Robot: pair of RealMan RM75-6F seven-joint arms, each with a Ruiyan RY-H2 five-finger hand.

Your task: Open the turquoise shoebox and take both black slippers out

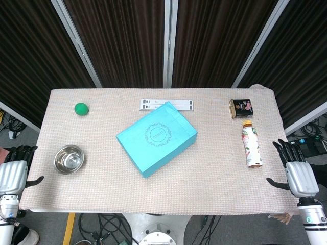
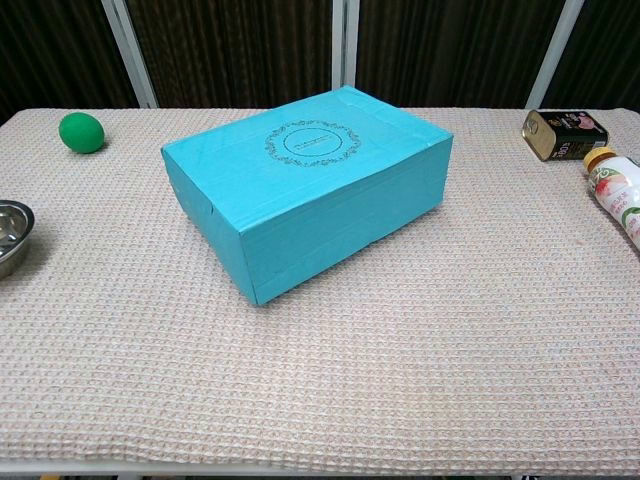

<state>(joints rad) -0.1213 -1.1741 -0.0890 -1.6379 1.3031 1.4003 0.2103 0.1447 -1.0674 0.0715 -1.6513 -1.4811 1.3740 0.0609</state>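
- The turquoise shoebox (image 1: 156,138) sits near the middle of the table (image 1: 204,184), turned at an angle to the table edges, with its lid on and closed.
- An oval ornamental emblem (image 2: 312,142) is printed on the middle of the lid.
- The black slippers cannot be seen; the closed box hides whatever is inside.
- The left robot hand (image 1: 14,171) hangs off the left edge of the table, near the front corner, released: its dark fingers are spread apart and hold nothing.
- The right robot hand (image 1: 297,171) hangs off the right edge of the table, also released, fingers apart and grasping nothing.
- Both robot hands are well apart from the shoebox, and neither shows in the chest view.
- A green ball (image 1: 81,108) lies toward the far left corner of the table.
- A steel bowl (image 1: 69,158) stands upright near the left edge, between the ball and the left robot hand.
- A white strip (image 1: 167,104) lies flat just behind the far corner of the shoebox.
- A small dark tin (image 1: 241,108) rests toward the far right of the table.
- A drink bottle (image 1: 251,144) with an orange cap lies on its side just in front of the tin, cap pointing toward it.
- A pale woven cloth covers the table.
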